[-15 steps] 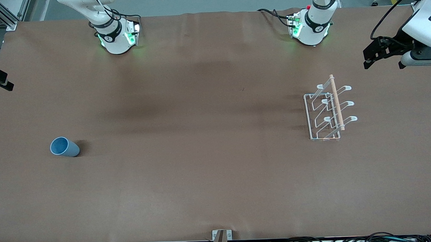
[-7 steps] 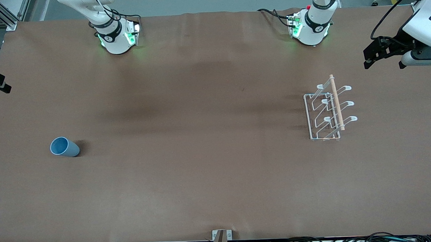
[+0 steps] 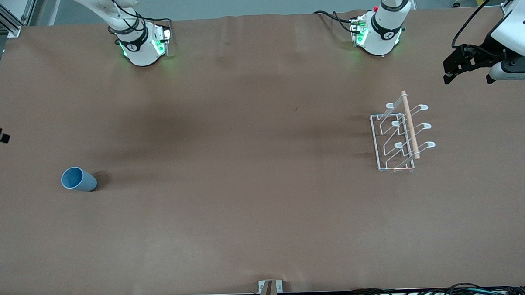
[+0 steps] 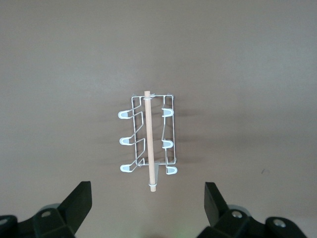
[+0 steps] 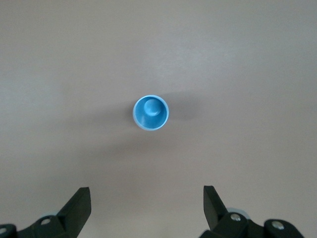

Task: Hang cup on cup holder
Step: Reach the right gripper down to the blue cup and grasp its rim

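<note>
The cup (image 3: pixel 78 179) is standing upright toward the right arm's end of the table, well apart from the cup holder (image 3: pixel 401 135). The right gripper (image 5: pixel 146 210), jaws spread wide and empty, should be descending centred over its rim. The left gripper (image 4: pixel 147 206), also spread, is waiting above the holder. The right wrist and front views are both showing the cup's inside.

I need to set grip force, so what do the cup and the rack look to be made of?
The cup looks like matte plastic: even light blue, no shine, deeper inside. The rack seems to be thin white-coated wire, likely metal, with rounded prong tips. The rod along its top looks like bare light wood, though the grain cannot be made out.
</note>
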Available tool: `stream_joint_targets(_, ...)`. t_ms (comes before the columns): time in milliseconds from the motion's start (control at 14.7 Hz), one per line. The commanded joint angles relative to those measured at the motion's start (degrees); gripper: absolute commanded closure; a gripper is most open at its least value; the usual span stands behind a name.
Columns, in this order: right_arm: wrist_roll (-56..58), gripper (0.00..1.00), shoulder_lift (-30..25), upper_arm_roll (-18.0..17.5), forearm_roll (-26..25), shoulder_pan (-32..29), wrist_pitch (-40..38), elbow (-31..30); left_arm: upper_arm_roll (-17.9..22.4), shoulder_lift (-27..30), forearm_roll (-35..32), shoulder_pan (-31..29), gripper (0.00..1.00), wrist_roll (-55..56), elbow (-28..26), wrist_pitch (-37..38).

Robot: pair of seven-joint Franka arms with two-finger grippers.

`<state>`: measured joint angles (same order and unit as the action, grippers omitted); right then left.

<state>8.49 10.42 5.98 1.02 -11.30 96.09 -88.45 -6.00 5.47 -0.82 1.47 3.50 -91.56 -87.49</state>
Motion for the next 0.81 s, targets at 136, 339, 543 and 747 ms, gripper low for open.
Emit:
stream_joint_targets(136, 2.3, 0.00, 2.1, -0.7, 0.4, -2.7, 15.9, -12.7, -0.2, -0.5, -0.4, -0.1, 0.00, -0.1, 1.3, 0.4)
stream_joint_targets(339, 2.2, 0.00, 7.6, -0.8, 0.6, -3.2, 19.8, -12.9, -0.5, -0.5, -0.4, 0.4, 0.00, -0.7, 1.3, 0.5)
stream_joint_targets(543, 2.2, 0.02, 12.5, -0.9, 0.8, -3.4, 24.1, -12.9, -1.6, -0.6, 0.4, 2.9, 0.00, -0.2, 1.6, 0.4)
stream_joint_targets(747, 2.3, 0.02, 16.0, -1.0, 3.9, -3.4, 25.9, -12.9, -2.7, -2.9, 1.7, 4.4, 0.00, -1.1, 1.9, 0.3)
